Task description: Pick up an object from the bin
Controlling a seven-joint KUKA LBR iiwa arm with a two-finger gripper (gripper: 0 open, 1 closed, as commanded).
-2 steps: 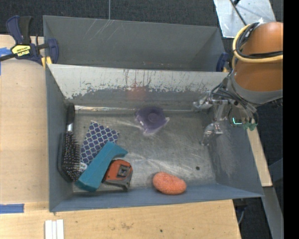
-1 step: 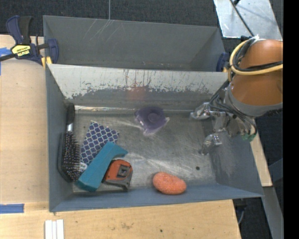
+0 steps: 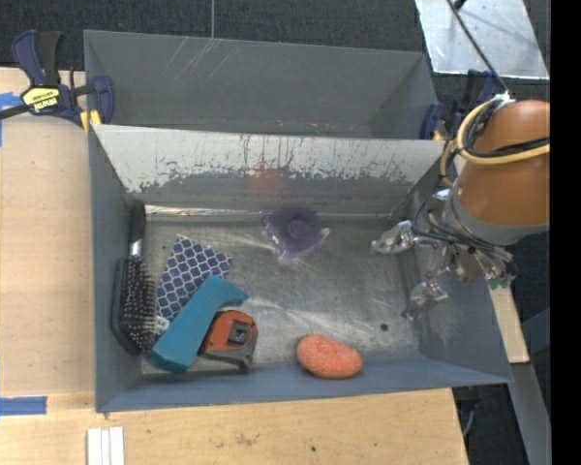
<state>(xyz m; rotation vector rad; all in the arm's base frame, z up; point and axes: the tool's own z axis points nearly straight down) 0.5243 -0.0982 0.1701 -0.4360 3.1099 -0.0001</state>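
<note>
Orange tape measure (image 3: 230, 337) half under the blue block (image 3: 196, 323) — patterned cloth (image 3: 192, 264) partly beneath block and brush (image 3: 136, 303)

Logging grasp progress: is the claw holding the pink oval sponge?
No, the pink oval sponge lies by the bin's front wall, apart from the open, empty claw at the right.

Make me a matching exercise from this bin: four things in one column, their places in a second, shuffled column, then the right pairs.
Things
1. black hairbrush
2. purple translucent piece
3. orange oval lump
4. end effector

Places
A. front middle, at the view's bottom
B. right side, open with nothing between its fingers
C. far left, lying lengthwise
D. back middle, alone

Pairs: 1-C, 2-D, 3-A, 4-B
</note>
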